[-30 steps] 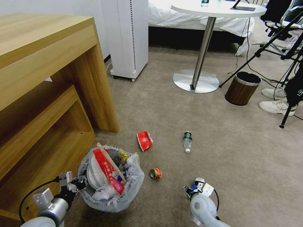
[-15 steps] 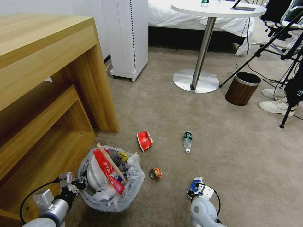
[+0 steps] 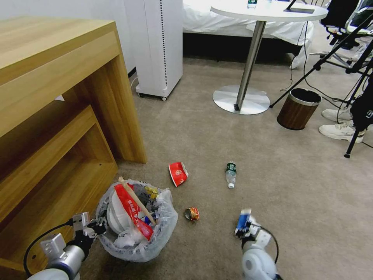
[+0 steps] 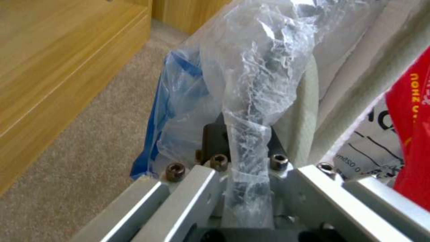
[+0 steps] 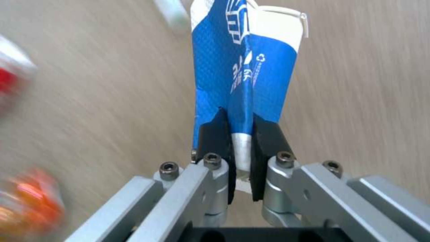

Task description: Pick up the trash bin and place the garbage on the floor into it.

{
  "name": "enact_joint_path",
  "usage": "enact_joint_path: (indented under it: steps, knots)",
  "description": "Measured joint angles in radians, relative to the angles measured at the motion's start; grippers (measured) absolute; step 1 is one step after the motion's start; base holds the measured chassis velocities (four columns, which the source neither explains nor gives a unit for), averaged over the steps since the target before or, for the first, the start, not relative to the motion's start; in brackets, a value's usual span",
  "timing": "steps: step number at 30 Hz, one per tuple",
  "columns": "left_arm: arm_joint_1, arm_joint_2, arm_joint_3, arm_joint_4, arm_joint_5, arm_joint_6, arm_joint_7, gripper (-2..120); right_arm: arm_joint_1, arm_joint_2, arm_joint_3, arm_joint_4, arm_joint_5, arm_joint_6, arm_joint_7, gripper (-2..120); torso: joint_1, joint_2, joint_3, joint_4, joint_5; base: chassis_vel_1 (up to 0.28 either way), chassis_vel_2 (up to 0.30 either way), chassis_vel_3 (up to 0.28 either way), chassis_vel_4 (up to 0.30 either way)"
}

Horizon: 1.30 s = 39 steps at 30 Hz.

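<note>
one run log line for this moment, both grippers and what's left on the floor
left gripper: shut on trash bin rim | right gripper: shut on blue-white carton | floor: paper cup, bottle, crushed red-orange can

Trash bin [image 3: 134, 233]: translucent white crinkled liner, red wrapper with yellow print inside. Carton [image 5: 244, 67] in right claw [image 5: 240, 158]: blue with white lettering, white top edge. Claw pads black, frames silver. Paper cup [image 3: 178, 173]: red, white inside. Bottle [image 3: 230, 174]: clear, green label, white cap. Crumpled can [image 3: 192, 214]: red-orange. Carpet [image 3: 272, 186]: grey-beige. Second bin [image 3: 297, 109] at 2 o'clock: brown wood-grain, metal rim.
</note>
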<state>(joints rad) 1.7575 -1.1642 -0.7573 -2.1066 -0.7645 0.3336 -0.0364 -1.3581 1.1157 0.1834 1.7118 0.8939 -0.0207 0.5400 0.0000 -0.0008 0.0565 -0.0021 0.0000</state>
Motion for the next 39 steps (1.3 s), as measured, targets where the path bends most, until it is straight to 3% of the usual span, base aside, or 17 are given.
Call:
enact_joint_path:
  steps: [4,9,10,16,22,24,26,28,31,32,34,39]
  knots:
    - [-0.001,-0.001,0.001,0.001,0.0,0.0,0.0,0,-0.015,-0.097,-0.004,0.128,-0.115,0.152,-0.146,6,0.0,0.0,0.0,-0.0001,-0.0001,0.0,0.0,0.0,0.0]
    - [0.002,-0.003,0.001,-0.004,0.0,0.003,-0.003,0,0.016,-0.171,-0.058,0.229,-0.187,0.214,-0.223,6,0.0,0.0,0.0,0.0,0.0002,0.0,0.0,0.0,0.0]
    - [0.007,-0.004,0.0,-0.011,0.0,0.004,-0.003,0,0.046,-0.214,-0.095,0.276,-0.2,0.225,-0.247,6,0.0,0.0,0.0,0.0,0.0002,0.0,0.0,0.0,0.0]
    - [0.023,-0.01,-0.008,-0.027,0.001,0.004,-0.005,0,0.159,-0.316,-0.173,0.38,-0.186,0.219,-0.283,6,0.0,0.0,0.0,0.0003,0.0,0.0,0.0,0.0,0.0]
    - [0.014,-0.003,0.002,-0.041,0.001,0.014,-0.012,0,0.329,-0.472,-0.307,0.489,-0.013,0.123,-0.274,6,0.0,0.0,0.0,0.0003,0.0004,0.0,0.0,0.0,0.0]
    - [0.006,0.003,0.006,-0.041,-0.002,0.017,-0.015,0,0.34,-0.488,-0.322,0.496,-0.003,0.116,-0.273,6,0.0,0.0,0.0,0.0003,0.0001,0.0,0.0,0.0,0.0]
    - [-0.02,0.02,0.024,-0.04,-0.013,0.024,-0.022,0,0.417,-0.565,-0.416,0.531,0.052,0.079,-0.272,6,0.0,0.0,0.0,-0.0003,0.0,0.0,0.0,0.0,0.0]
    - [-0.022,0.022,0.028,-0.04,-0.014,0.026,-0.023,0,0.439,-0.577,-0.443,0.535,0.063,0.078,-0.275,6,0.0,0.0,0.0,-0.0003,0.0,0.0,0.0,0.0,0.0]
    - [-0.028,0.021,0.042,-0.046,-0.014,0.028,-0.026,0,0.634,-0.611,-0.643,0.531,0.083,0.096,-0.313,6,0.0,0.0,0.0,-0.0001,-0.0002,0.0,0.0,0.0,0.0]
    - [-0.028,0.021,0.042,-0.046,-0.014,0.028,-0.026,0,0.634,-0.611,-0.643,0.531,0.083,0.096,-0.313,6,0.0,0.0,0.0,-0.0001,-0.0002,0.0,0.0,0.0,0.0]
    - [-0.024,0.014,0.043,-0.053,-0.011,0.029,-0.026,0,0.728,-0.592,-0.746,0.512,0.077,0.124,-0.336,6,0.0,0.0,0.0,0.0001,0.0,0.0,0.0,0.0,0.0]
    - [-0.013,0.006,0.039,-0.063,-0.006,0.029,-0.026,0,0.813,-0.535,-0.844,0.471,0.063,0.172,-0.395,6,0.0,0.0,0.0,0.0001,0.0,0.0,0.0,0.0,0.0]
